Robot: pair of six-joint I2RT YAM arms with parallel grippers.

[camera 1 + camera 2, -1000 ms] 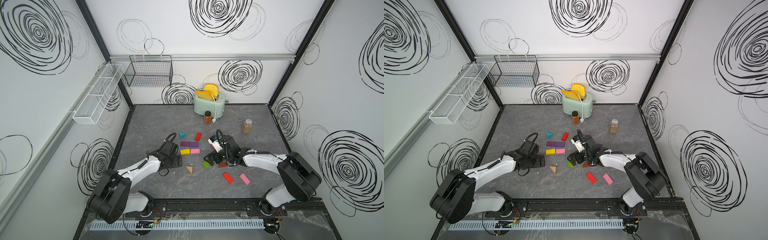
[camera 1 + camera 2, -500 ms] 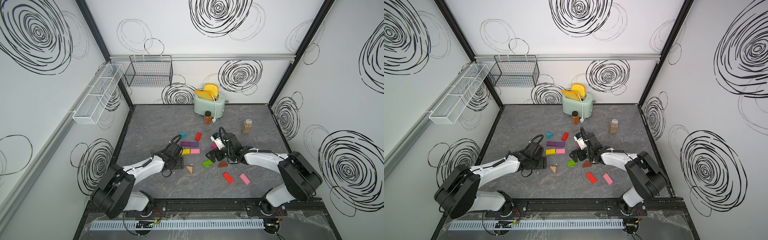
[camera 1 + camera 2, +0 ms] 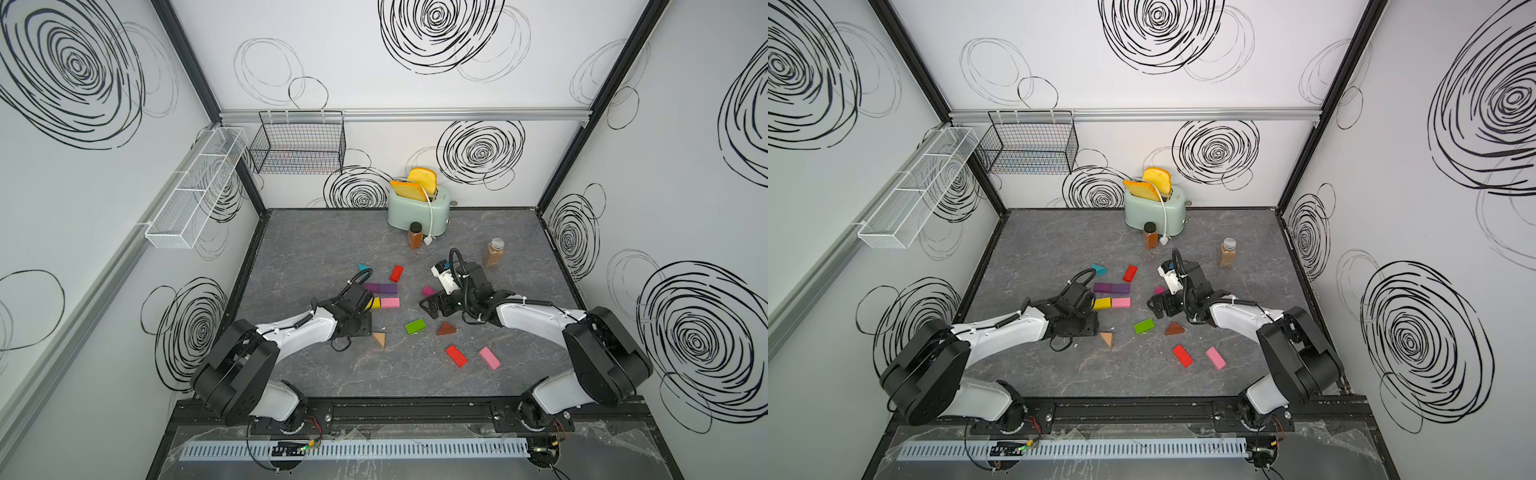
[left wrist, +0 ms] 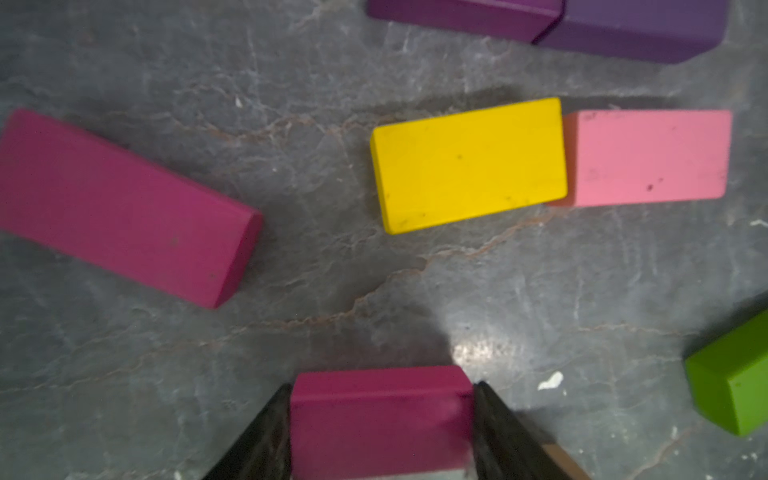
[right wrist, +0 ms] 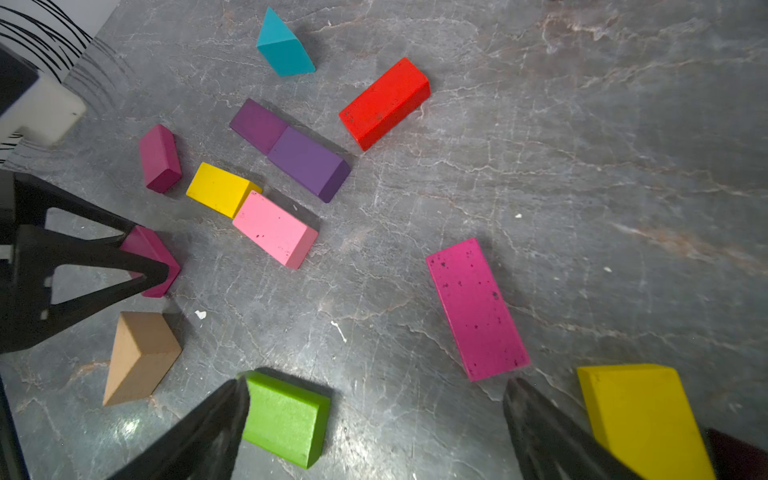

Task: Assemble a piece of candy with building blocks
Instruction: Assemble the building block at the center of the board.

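Pinching a small magenta block (image 4: pixel 380 419) from both sides, our left gripper (image 4: pixel 382 386) sits low over the grey table (image 3: pixel 316 249); we cannot tell whether the block is lifted. Just ahead of it a yellow brick (image 4: pixel 467 164) lies touching a pink brick (image 4: pixel 648 158), with two purple bricks (image 4: pixel 623 29) end to end beyond them. Our right gripper (image 5: pixel 376 386) hangs with its fingers spread wide: a green block (image 5: pixel 286 417) lies just beside one finger, and a long magenta brick (image 5: pixel 476 307) lies ahead between the two. A tan wedge (image 5: pixel 139 355) sits near the left gripper
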